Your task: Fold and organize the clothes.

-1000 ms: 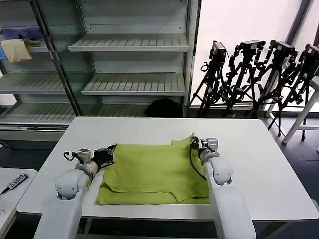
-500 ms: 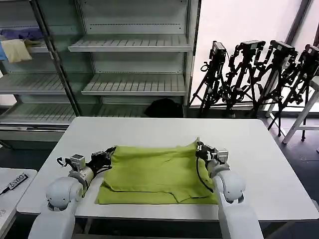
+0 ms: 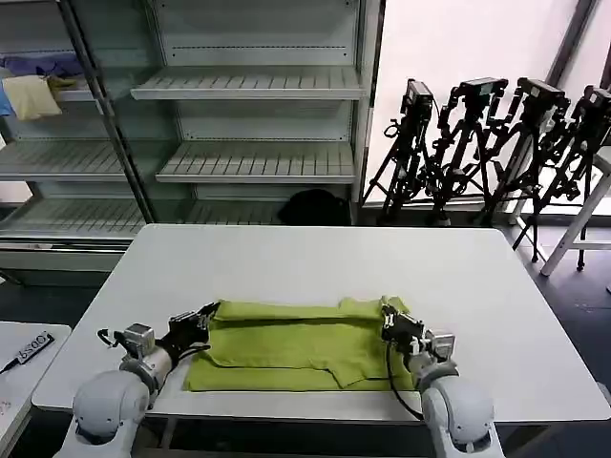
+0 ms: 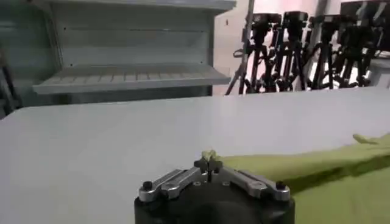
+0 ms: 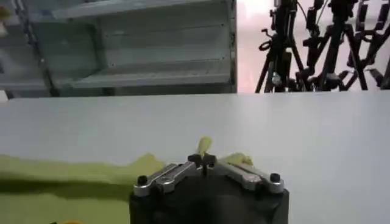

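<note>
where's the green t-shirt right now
In the head view the lime green T-shirt lies partly folded on the near part of the white table, its far corners pinched by the left end effector and the right end effector.

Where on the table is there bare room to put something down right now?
The far half of the table, between the T-shirt and the shelving, is bare, as is the strip right of the right gripper. The near edge is crowded: the shirt spans it, pinched by the left gripper and the right one.
</note>
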Available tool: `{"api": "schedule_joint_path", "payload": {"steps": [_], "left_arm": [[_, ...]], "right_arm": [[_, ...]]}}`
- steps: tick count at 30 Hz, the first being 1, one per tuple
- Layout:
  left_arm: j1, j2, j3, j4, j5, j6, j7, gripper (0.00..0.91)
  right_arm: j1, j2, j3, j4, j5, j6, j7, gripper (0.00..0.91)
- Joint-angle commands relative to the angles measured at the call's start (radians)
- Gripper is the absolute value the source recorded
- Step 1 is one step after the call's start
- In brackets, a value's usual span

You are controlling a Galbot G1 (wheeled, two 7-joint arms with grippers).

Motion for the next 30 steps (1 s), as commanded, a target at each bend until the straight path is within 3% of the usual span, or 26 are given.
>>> {"api": "schedule_joint_path", "payload": {"steps": [1, 10, 17, 18, 19, 23, 26, 27, 28, 29, 30], "left_arm": [[0.084, 0.000, -0.013, -0.056, 0.002, 0.001, 0.004, 0.000], [0.103, 0.002, -0.024, -0.058, 0.004, 0.000, 0.010, 0.000], [0.105, -0.004, -0.020, -0.052, 0.022, -0.011, 0.019, 0.010], [0.105, -0.004, -0.020, -0.051, 0.023, -0.011, 0.019, 0.010], [0.102, -0.005, -0.019, -0.048, 0.027, -0.011, 0.018, 0.020], [0.097, -0.008, -0.018, -0.048, 0.032, -0.011, 0.015, 0.071], [0.100, -0.009, -0.018, -0.054, 0.038, -0.009, 0.012, 0.252], [0.101, -0.009, -0.018, -0.055, 0.043, -0.007, 0.010, 0.252], [0.102, -0.010, -0.018, -0.057, 0.045, -0.008, 0.010, 0.322], [0.105, -0.010, -0.018, -0.057, 0.046, -0.009, 0.010, 0.474], [0.106, -0.011, -0.018, -0.058, 0.051, -0.009, 0.008, 0.887]], "right_arm": [[-0.102, -0.003, 0.004, 0.105, 0.000, 0.000, -0.009, 0.000], [-0.111, -0.005, 0.010, 0.121, -0.012, 0.001, -0.010, 0.000], [-0.119, -0.003, 0.005, 0.098, -0.078, 0.002, -0.017, 0.000], [-0.118, -0.003, 0.005, 0.097, -0.081, 0.002, -0.017, 0.282], [-0.118, -0.001, 0.004, 0.093, -0.096, 0.002, -0.016, 0.907], [-0.116, 0.005, 0.001, 0.078, -0.151, 0.003, -0.009, 0.907], [-0.117, 0.005, 0.000, 0.073, -0.196, 0.003, 0.001, 0.907], [-0.118, 0.005, -0.001, 0.073, -0.207, 0.003, 0.003, 0.907], [-0.118, 0.005, -0.002, 0.071, -0.220, 0.002, 0.007, 0.907], [-0.120, 0.006, -0.002, 0.069, -0.237, 0.003, 0.008, 0.907], [-0.120, 0.006, -0.002, 0.069, -0.237, 0.003, 0.008, 0.907]]}}
